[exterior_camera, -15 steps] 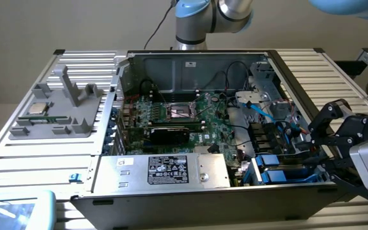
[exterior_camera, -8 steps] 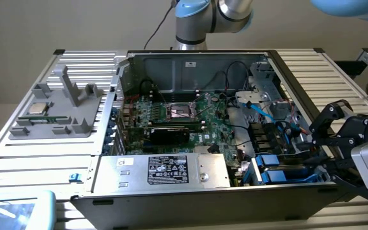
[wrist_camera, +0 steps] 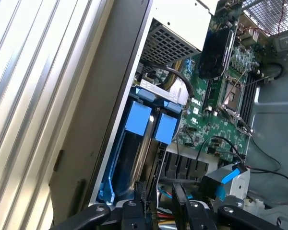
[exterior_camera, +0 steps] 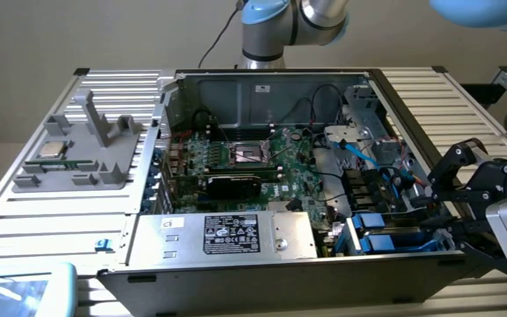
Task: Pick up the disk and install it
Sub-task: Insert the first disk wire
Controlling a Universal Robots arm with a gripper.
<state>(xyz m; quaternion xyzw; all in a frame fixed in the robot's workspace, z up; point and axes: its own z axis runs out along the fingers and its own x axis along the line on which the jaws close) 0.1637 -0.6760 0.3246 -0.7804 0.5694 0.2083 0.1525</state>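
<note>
The disk [exterior_camera: 379, 240] sits slotted into a corner of the open computer case [exterior_camera: 280, 271], its blue carrier tabs [wrist_camera: 138, 118] outward where they can be reached, and the pincer [exterior_camera: 436, 205] hangs just beside it, spread open and empty.

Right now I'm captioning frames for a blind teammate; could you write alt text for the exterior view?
A robot gripper, open, hovers at the exterior view's right edge of an open computer case, beside the disk with blue tabs standing in its corner bay. The case, on a slatted metal table, shows a green motherboard and a silver power supply.
</note>
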